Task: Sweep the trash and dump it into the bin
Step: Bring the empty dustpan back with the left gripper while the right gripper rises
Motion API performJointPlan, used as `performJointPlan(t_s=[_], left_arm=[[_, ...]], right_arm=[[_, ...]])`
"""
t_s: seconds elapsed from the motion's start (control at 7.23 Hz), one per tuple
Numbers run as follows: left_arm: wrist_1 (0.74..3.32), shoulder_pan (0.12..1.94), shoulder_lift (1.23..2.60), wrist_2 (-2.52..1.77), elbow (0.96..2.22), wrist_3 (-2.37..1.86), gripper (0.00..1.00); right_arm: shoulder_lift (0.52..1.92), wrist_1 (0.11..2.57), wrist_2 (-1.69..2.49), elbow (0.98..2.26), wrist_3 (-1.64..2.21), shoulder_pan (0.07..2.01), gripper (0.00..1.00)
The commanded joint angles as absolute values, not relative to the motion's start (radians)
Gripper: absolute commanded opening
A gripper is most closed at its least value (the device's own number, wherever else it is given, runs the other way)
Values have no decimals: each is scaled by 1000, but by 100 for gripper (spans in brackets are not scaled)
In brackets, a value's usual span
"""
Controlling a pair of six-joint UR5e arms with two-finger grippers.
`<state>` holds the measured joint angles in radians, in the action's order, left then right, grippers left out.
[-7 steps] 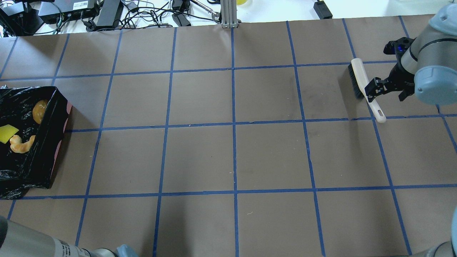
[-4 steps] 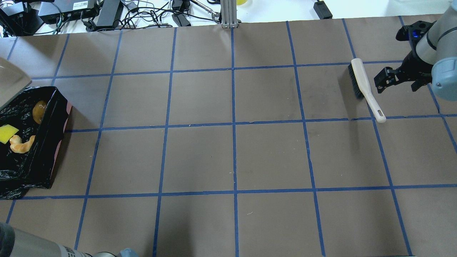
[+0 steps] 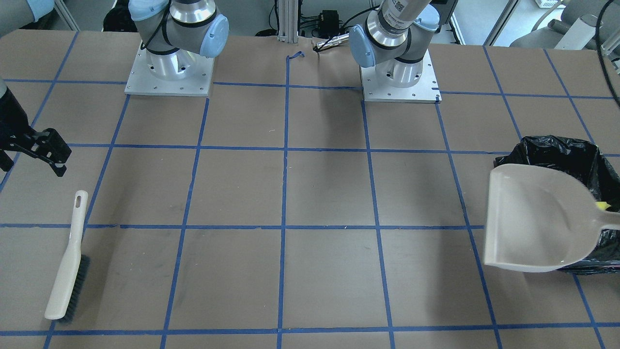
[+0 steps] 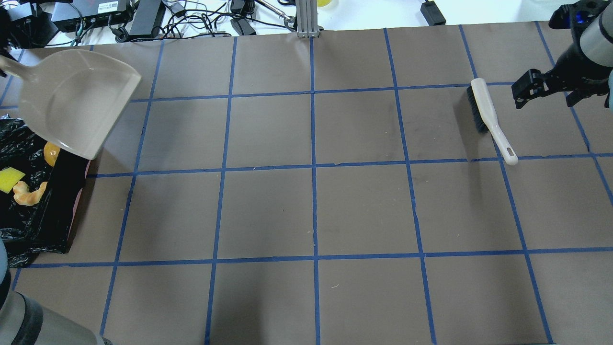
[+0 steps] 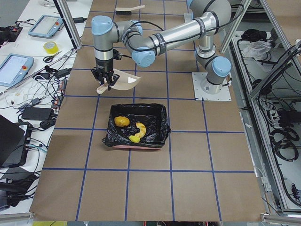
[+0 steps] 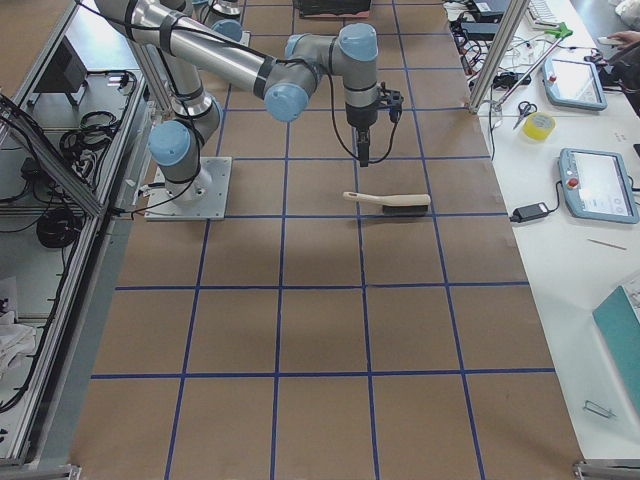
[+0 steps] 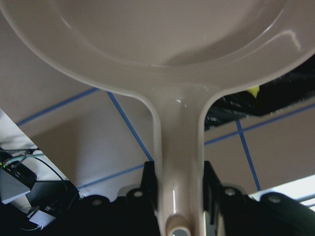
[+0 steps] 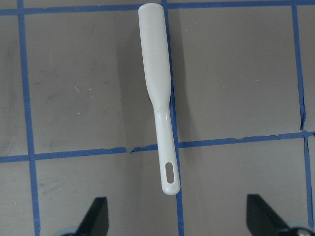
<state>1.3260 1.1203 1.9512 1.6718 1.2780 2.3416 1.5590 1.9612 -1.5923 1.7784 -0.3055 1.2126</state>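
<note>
- While the left gripper [image 7: 179, 177] is clenching the dustpan [image 4: 76, 100] handle near the bin [image 4: 48, 230], the trash [image 4: 28, 193] is lying inside.
- The right gripper [image 8: 177, 209] is hanging released above the brush [image 8: 156, 73].

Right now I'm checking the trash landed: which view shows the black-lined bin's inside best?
Exterior left: the black-bag-lined pink bin is unobstructed, three trash pieces inside. Overhead crops it at the edge, the beige plastic dustpan overlapping; front-facing hides it mostly behind the dustpan.

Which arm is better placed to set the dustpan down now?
Left, I think. The left hand holds the dustpan by the handle, near the bin; the right hand is open and empty, far off beside the brush.
</note>
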Motion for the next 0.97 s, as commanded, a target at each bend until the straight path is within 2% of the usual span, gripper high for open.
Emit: performJointPlan(t_s=[0.0,0.28,0.55,0.83], left_arm=[[1330,1227,1982,1611,1342,2214,0],[1327,1287,2043,1595,1353,2156,0],[1322,1310,2098,1592,1355,2059,0],[1309,1342,2140,1597,1355,1990,0]], right_arm=[[1604,1809,-1583,1691,-298,1245,100],[1603,1712,-1591,1562,-199,1334,100],[1576,1715,-1604,1560,-170,1437,100],[1554,1715,-1597,1560,-143,1445,100]])
